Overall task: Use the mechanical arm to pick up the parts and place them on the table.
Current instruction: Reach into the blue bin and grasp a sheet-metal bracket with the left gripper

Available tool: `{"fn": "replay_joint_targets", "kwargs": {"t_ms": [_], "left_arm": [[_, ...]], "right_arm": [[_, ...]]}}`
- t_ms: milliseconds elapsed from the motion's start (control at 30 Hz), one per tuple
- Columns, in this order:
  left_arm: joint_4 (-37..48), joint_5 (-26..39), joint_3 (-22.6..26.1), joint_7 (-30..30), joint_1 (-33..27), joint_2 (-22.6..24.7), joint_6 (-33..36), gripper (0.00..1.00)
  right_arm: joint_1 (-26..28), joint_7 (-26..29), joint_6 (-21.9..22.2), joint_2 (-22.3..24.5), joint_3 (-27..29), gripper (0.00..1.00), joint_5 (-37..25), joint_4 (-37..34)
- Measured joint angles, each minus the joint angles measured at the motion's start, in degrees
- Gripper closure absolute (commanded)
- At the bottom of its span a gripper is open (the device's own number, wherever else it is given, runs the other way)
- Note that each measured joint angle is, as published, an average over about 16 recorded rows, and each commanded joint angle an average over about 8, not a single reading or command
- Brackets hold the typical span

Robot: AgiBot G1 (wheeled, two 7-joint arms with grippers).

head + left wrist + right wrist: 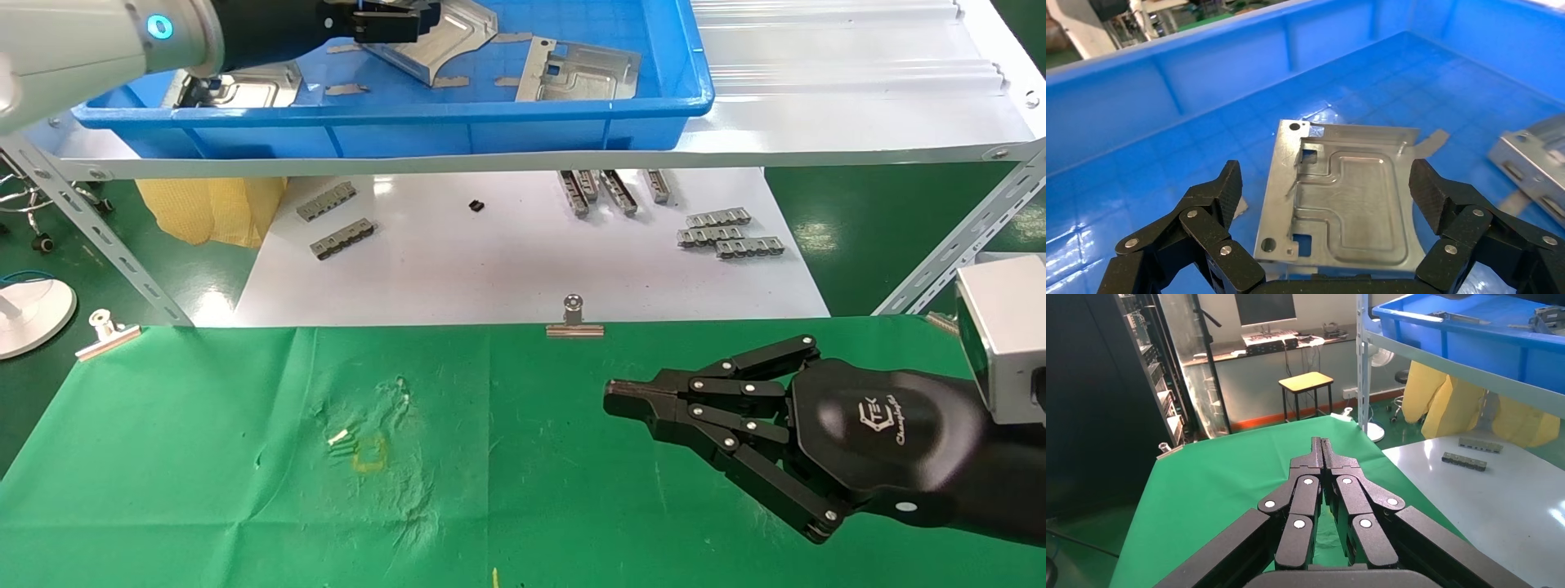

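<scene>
- Currently left gripper is wide open inside the blue bin, fingers straddling a metal plate, not gripping.
- Right gripper is closed, empty, over the green table near its right edge.

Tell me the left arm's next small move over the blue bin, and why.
Probably lower and close: the left pincer is open, its fingers straddling a metal part lying flat in the blue bin, not yet gripped. The right pincer is shut over the green table.

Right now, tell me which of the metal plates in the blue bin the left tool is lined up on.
The middle plate, lying flat between the open fingers of the left tool. One plate lies off to the right; another sits at the bin's left end, under the arm.
</scene>
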Motion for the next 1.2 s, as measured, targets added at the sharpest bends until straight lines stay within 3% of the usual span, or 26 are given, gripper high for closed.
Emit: {"fn": "replay_joint_targets", "kwargs": {"t_ms": [67, 100, 200, 267, 1200], "left_arm": [[1.1, 0.5, 0.3, 0.0, -0.4, 0.8, -1.3, 0.90], [1.5, 0.7, 0.5, 0.0, -0.6, 1.1, -1.8, 0.97], [2.3, 1.4, 1.0, -0.1, -1.0, 1.9, -3.1, 1.00], [2.5, 1.9, 1.3, -0.1, -1.1, 2.2, -3.7, 1.00], [1.0, 3.4, 3.0, -0.7, -0.7, 2.8, -6.9, 1.00]], "right_arm": [[0.0, 0.0, 0.0, 0.0, 0.0, 0.71, 0.0, 0.0], [0.0, 0.0, 0.0, 0.0, 0.0, 0.59, 0.0, 0.0], [0.0, 0.0, 0.0, 0.0, 0.0, 0.21, 0.0, 0.0], [0.0, 0.0, 0.0, 0.0, 0.0, 0.02, 0.0, 0.0], [0.0, 0.0, 0.0, 0.0, 0.0, 0.00, 0.0, 0.0]]}}
